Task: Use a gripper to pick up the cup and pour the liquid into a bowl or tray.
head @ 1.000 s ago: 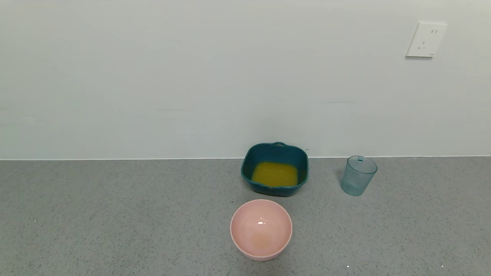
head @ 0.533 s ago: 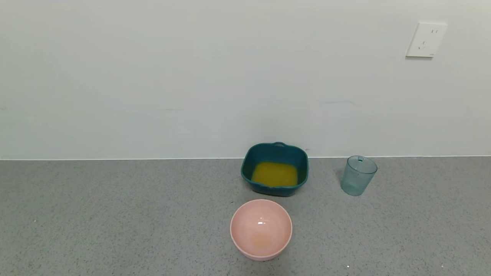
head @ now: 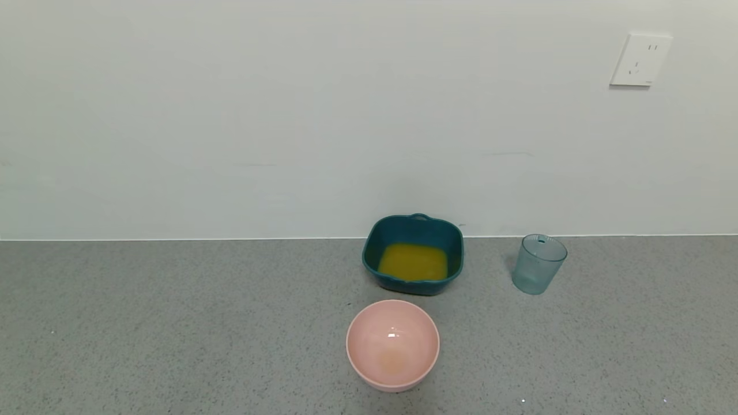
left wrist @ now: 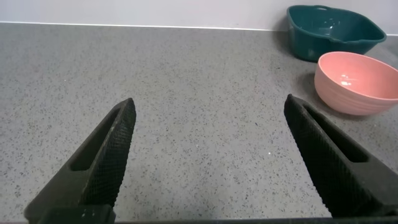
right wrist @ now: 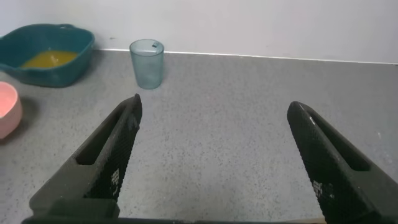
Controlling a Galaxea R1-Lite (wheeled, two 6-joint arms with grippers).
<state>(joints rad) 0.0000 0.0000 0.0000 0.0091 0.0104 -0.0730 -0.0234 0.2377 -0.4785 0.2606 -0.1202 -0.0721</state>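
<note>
Nothing has moved: cup (head: 539, 264) upright right of teal dish (head: 413, 229) holding liquid (head: 413, 261). Left gripper (left wrist: 208, 155) and right gripper (right wrist: 214, 155) spread, idle.

From the head view neither arm shows at all. At the left gripper (left wrist: 208, 155) and the right gripper (right wrist: 214, 158) only the finger ends show, the rest cut off, and the pink bowl (right wrist: 9, 109) is half cropped

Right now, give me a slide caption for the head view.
Orange liquid sits in the teal dish, empty cup upright to its right, pink bowl nearer the robot.
</note>
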